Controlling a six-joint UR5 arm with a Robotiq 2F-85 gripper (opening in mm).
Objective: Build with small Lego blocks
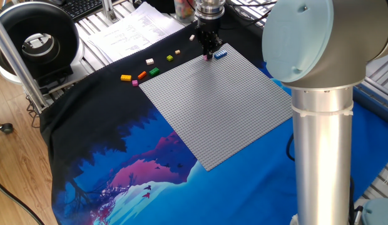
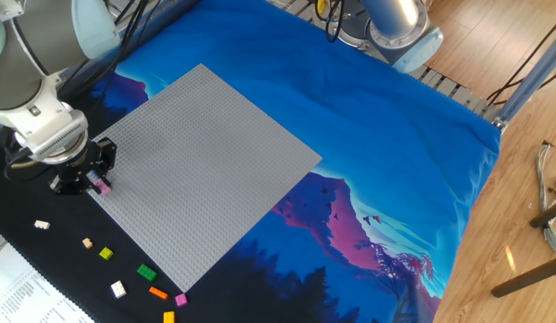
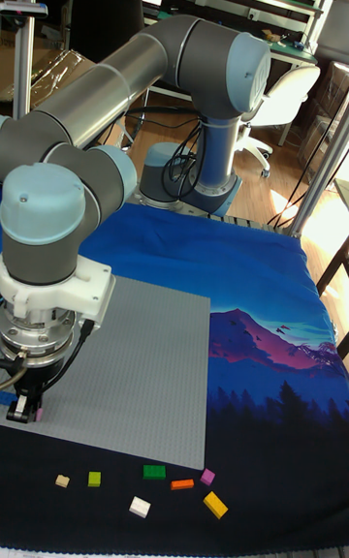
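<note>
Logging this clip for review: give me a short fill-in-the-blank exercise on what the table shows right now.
1. The gripper is shut on a ____ brick at the baseplate's edge.
2. A ____ brick already sits on the baseplate beside the gripper.
3. The green brick lies ____ the baseplate, on the cloth.

Missing words: pink; blue; off
</note>
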